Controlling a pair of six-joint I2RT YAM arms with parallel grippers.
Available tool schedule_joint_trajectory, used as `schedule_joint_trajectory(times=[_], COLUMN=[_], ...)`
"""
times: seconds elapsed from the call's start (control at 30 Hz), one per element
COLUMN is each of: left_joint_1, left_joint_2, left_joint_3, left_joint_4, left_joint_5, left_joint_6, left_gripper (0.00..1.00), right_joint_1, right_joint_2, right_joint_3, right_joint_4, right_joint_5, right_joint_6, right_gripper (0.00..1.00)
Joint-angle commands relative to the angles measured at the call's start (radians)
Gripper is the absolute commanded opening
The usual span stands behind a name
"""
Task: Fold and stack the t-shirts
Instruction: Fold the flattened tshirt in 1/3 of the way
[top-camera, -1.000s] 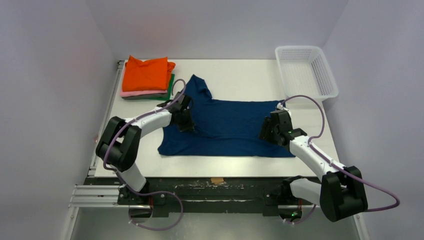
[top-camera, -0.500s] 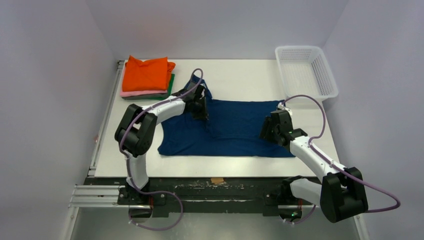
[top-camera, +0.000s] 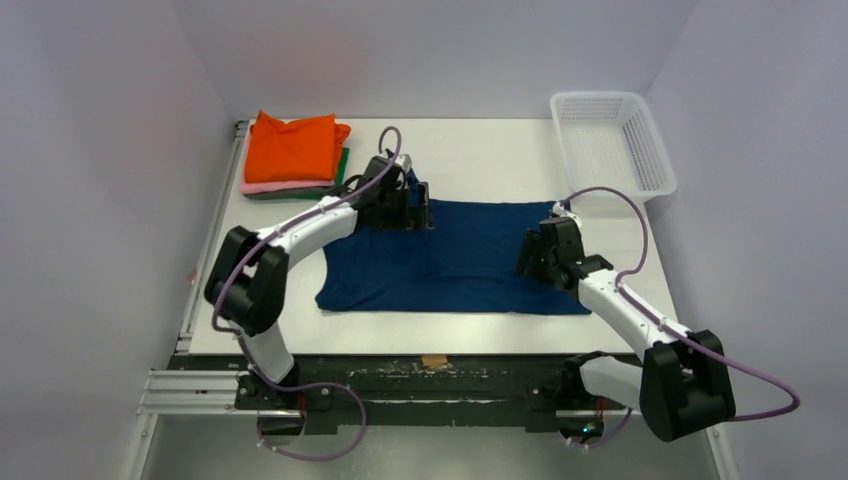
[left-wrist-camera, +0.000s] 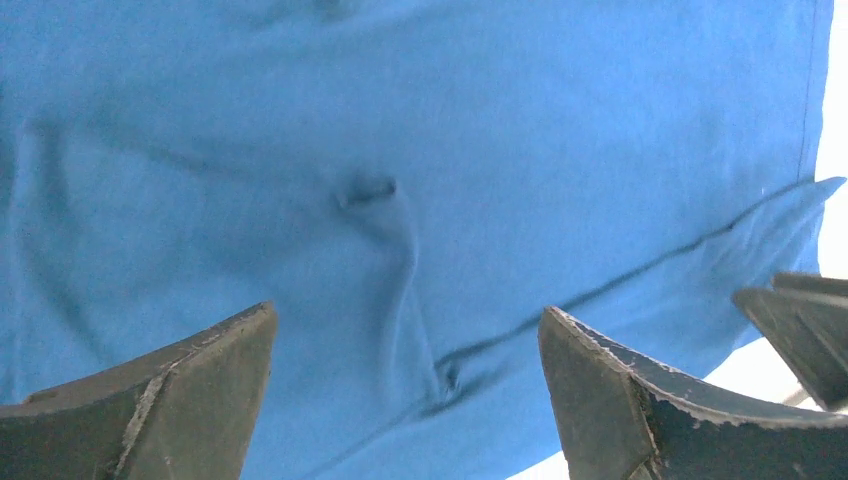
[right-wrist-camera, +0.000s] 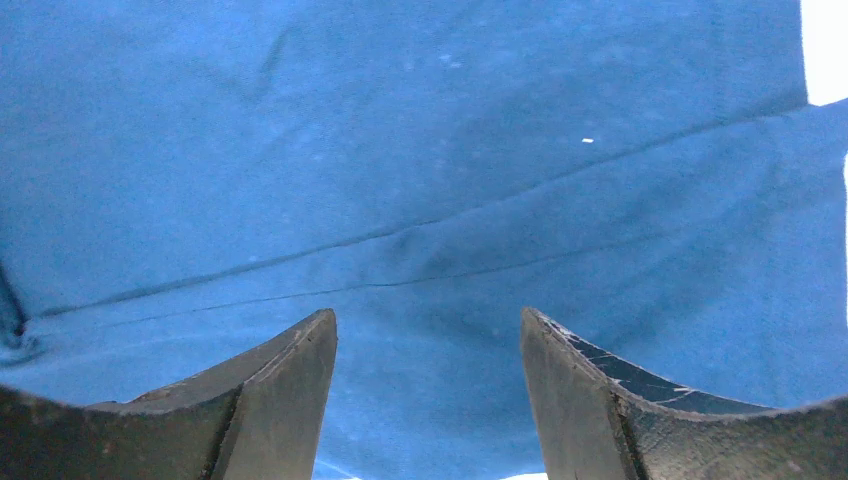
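1. The left gripper (left-wrist-camera: 405, 400), jaws wide and empty, hangs over the far left part of the navy t-shirt (top-camera: 460, 260); the right gripper (right-wrist-camera: 425, 400), jaws parted and empty, is over its right end.
2. The navy t-shirt lies flat at mid-table (top-camera: 480, 150).
3. Folded t-shirts, orange (top-camera: 293, 145) over pink (top-camera: 258, 186) and dark green (top-camera: 343, 170): far left corner.
4. The basket (top-camera: 610, 140): far right corner.

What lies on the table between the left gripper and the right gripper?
Only the navy shirt. The top view shows its cloth filling the stretch from the left gripper to the right gripper.
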Motion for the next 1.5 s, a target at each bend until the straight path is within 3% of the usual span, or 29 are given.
schedule_joint_trajectory(times=[0.0, 0.3, 0.73, 1.03, 1.3, 1.47], left_joint_1=[0.001, 0.003, 0.001, -0.001, -0.027, -0.068], left_joint_2=[-0.222, -0.232, -0.514, -0.681, -0.779, -0.88], left_joint_3=[-0.202, -0.479, -0.795, -0.916, -0.998, -0.993], left_joint_4=[0.11, 0.172, 0.001, -0.079, -0.08, -0.185], left_joint_5=[-0.041, -0.012, -0.102, -0.083, -0.031, -0.084], left_joint_6=[-0.033, -0.156, -0.273, -0.348, -0.442, -0.481], left_gripper=[1.0, 1.0, 1.0, 1.0, 1.0, 1.0], right_joint_1=[0.068, 0.182, 0.252, 0.252, 0.251, 0.25], right_joint_2=[0.063, 0.272, 0.018, -0.077, -0.112, -0.086], right_joint_3=[0.044, 0.074, -0.119, -0.089, -0.015, 0.024], right_joint_4=[0.106, 0.098, -0.03, -0.122, -0.094, -0.106], right_joint_5=[-0.048, 0.02, -0.037, 0.075, 0.172, 0.223], right_joint_6=[-0.003, 0.052, 0.142, 0.141, 0.119, 0.122], right_gripper=[0.67, 0.68, 0.72, 0.75, 0.78, 0.8])
